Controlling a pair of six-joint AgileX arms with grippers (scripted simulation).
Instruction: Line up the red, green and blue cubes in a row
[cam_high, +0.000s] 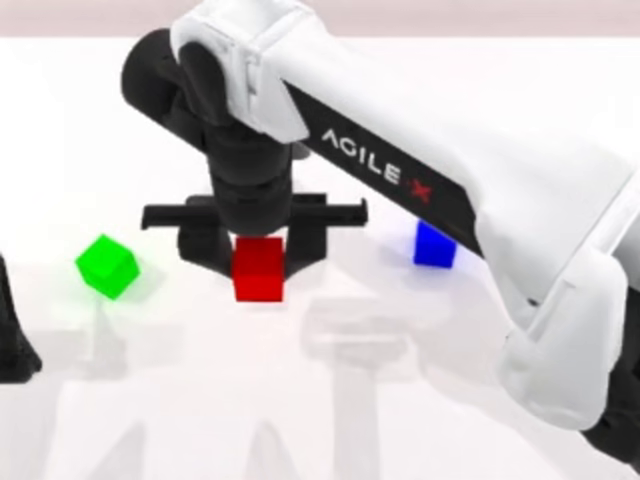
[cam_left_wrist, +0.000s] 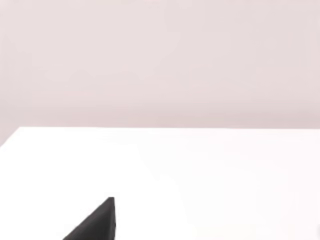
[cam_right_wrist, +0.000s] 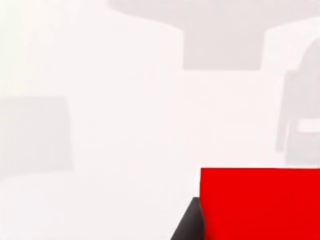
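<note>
White table (soft grey shadows), pale pinkish wall behind

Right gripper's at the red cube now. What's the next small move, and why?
Probably keep the right gripper closed and carry the cube a little further forward and down toward the table. The red cube sits between its fingers, already between the green cube and blue cube, roughly in a row. It isn't down on the table yet. The left arm stays parked at the left edge.

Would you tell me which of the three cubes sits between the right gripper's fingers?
The red cube; the green cube and blue cube stand apart.
</note>
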